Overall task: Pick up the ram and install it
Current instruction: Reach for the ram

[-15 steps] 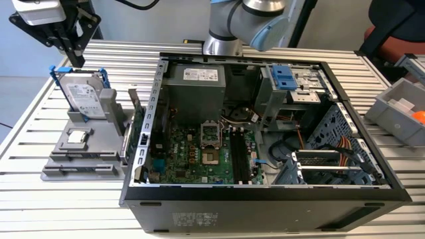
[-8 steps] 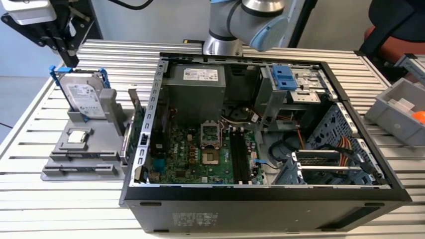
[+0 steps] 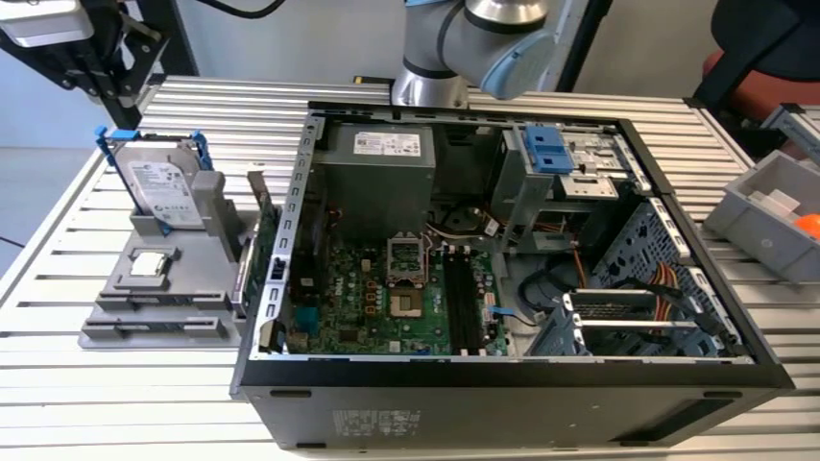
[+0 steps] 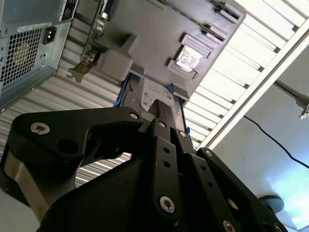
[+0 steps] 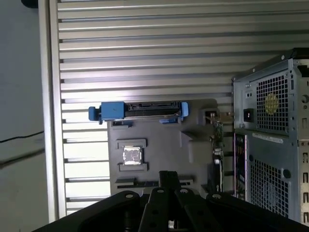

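Well, step in hand: the pick-up has not been made, and the arm (image 3: 481,38) is poised for its approach over the parts holder.
Gripper: the gripper (image 5: 166,177) hangs above the grey holder (image 3: 109,338), looking down on it. In both wrist views its fingers lie together, with nothing seen between them.
Ram: I take it to be the thin dark strip (image 3: 167,327) standing edge-on in the holder's slot, at the lower left of the exterior view. It is too thin to be sure. In the first wrist view that strip (image 5: 145,183) lies just past the fingertips.
Holder's other parts: the hard drive (image 3: 164,192) stands upright at the far end and a processor chip (image 3: 152,264) sits mid-holder. The expansion card (image 3: 263,254) stands between the holder and the case.
Destination: the open computer case (image 3: 513,389) fills the middle of the exterior view. The long black memory slots (image 3: 468,298) lie on its motherboard (image 3: 365,312), well apart from the holder.
What the grasp calls for: in my judgement, parted fingers squared to the strip's thin faces, a straight descent and a straight lift.
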You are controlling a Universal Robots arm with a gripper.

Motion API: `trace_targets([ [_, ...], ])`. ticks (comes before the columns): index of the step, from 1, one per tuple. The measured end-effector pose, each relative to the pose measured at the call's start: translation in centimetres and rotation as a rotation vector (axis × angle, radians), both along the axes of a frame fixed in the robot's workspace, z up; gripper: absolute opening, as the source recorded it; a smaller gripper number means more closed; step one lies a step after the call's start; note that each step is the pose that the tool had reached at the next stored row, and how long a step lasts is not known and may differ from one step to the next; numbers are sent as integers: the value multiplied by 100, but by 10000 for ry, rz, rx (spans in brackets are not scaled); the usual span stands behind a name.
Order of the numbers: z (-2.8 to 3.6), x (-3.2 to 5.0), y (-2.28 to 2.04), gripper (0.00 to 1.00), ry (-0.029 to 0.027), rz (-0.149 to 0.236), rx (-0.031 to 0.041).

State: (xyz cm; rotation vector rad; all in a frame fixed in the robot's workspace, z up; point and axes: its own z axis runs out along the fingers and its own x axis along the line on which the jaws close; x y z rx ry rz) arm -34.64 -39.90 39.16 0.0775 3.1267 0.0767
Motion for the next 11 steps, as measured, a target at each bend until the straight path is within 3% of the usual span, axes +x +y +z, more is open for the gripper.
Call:
trace_targets([
  [4,0,-12,0,0,0,287,-1],
  [11,-1,-15,-1,0,2,314,0],
])
